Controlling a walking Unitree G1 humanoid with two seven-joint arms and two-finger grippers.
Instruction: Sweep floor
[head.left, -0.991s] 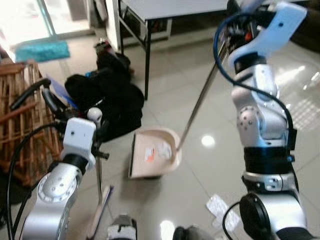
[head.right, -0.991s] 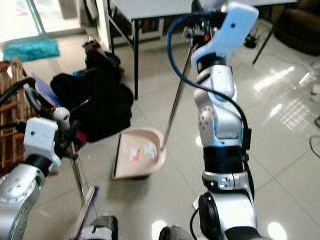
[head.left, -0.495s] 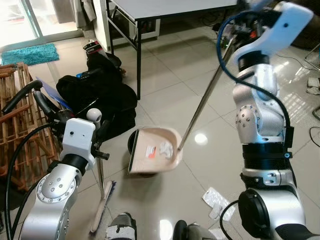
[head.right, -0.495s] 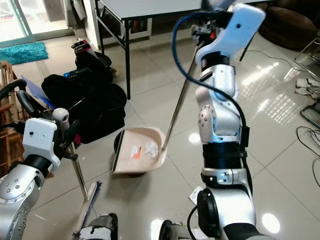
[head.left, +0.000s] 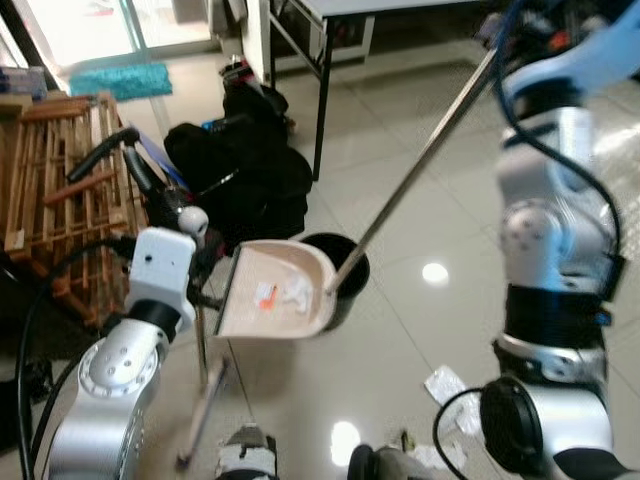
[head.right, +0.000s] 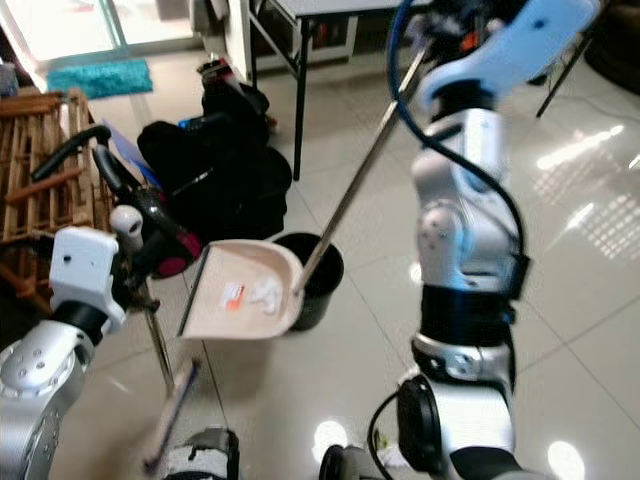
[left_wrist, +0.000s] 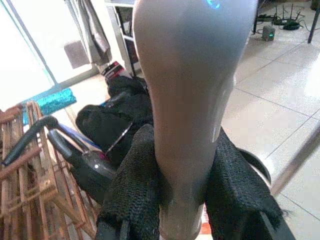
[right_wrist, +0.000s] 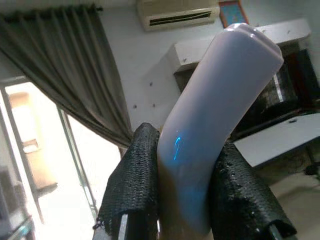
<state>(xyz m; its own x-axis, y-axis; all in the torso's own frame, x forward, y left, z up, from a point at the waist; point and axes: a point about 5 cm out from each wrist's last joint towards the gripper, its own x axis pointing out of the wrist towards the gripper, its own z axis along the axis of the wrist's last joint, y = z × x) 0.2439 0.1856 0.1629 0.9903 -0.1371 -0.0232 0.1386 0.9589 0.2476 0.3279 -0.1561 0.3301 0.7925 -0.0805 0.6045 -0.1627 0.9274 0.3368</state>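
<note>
A beige dustpan (head.left: 270, 295) holding white paper and a small red scrap looks raised off the floor, its back end against a black bin (head.left: 345, 275). Its long metal handle (head.left: 410, 180) slants up to my right gripper (head.left: 495, 45), which is shut on the handle's pale grip (right_wrist: 210, 115). My left gripper (head.left: 202, 268) is shut on the grey broom handle (left_wrist: 187, 100), just left of the dustpan. The broom shaft (head.left: 201, 345) drops to the broom head (head.left: 200, 425) on the tiles.
Black bags (head.left: 240, 175) lie behind the dustpan, beside a wooden rack (head.left: 60, 190) on the left. A table leg (head.left: 322, 110) stands beyond them, and a teal mat (head.left: 115, 78) lies by the glass door. White paper scraps (head.left: 445, 385) sit near my right leg.
The whole view has swung, bringing the rack and bags closer. The dustpan has come nearer my left arm and higher, and the black bin now shows at its handle end.
</note>
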